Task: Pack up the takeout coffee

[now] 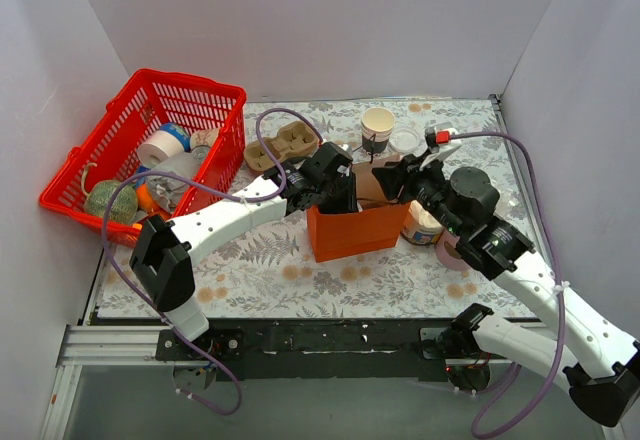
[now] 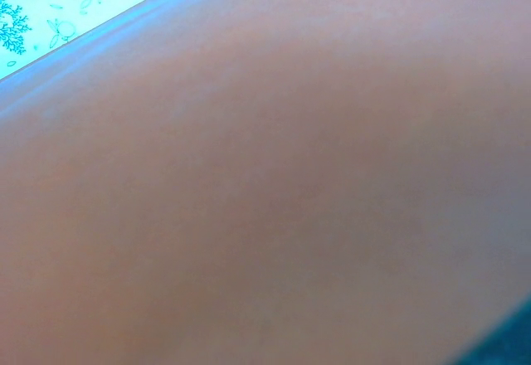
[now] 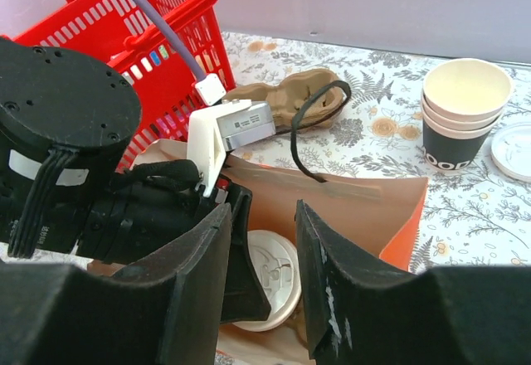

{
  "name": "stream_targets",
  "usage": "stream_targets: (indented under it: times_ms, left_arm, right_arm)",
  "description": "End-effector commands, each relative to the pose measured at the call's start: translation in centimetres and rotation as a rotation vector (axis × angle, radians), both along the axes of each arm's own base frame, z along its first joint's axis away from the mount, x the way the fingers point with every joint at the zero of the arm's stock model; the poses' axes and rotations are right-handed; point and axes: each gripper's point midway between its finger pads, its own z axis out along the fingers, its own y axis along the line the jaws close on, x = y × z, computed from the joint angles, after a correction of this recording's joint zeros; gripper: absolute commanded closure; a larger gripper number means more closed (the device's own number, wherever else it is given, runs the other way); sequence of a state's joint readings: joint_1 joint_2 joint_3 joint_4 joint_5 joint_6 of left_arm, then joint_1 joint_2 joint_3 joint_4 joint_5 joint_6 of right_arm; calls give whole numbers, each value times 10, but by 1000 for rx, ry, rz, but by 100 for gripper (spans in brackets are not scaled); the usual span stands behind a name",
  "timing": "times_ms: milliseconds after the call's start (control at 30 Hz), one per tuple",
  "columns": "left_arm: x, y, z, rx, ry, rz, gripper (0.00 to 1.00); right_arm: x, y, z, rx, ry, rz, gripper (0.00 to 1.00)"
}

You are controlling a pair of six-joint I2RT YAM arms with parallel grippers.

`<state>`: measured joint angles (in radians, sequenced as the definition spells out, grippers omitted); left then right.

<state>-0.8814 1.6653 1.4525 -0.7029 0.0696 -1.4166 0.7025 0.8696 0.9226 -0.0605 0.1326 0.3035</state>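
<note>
The takeout coffee stands inside the orange paper bag (image 1: pixel 350 232). Only its round white lid (image 3: pixel 274 275) shows, deep in the bag (image 3: pixel 348 207) in the right wrist view. My left gripper (image 1: pixel 338 192) reaches down into the bag. One of its black fingers (image 3: pixel 247 274) lies against the lid's left side. The other finger is hidden, so its grip cannot be told. The left wrist view is filled by the bag's brown paper wall (image 2: pixel 265 182). My right gripper (image 3: pixel 264 212) hovers open and empty just above the bag's mouth (image 1: pixel 403 176).
A stack of lidless cups (image 1: pixel 378 128) and a loose flat lid (image 1: pixel 405 140) stand behind the bag. A cardboard cup carrier (image 1: pixel 285 145) lies back left. A red basket (image 1: pixel 215 95) with groceries stands far left. A tub (image 1: pixel 420 225) and pink roll (image 1: pixel 450 252) sit right of the bag.
</note>
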Motion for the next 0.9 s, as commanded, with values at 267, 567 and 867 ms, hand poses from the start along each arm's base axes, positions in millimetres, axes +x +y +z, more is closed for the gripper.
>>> stream_targets:
  times_ms: [267,567,867]
  left_arm:
    - [2,0,27,-38,-63,-9,57]
    - [3,-1,42,-66,-88,-8,48]
    - [4,-3,63,-123,-124,-3,27]
  right_arm:
    - [-7,-27,16,72,-82,-98,54]
    - [-11,-43,11,79,-53,-157,52]
    - [-4,-54,7,90,-13,-246,35]
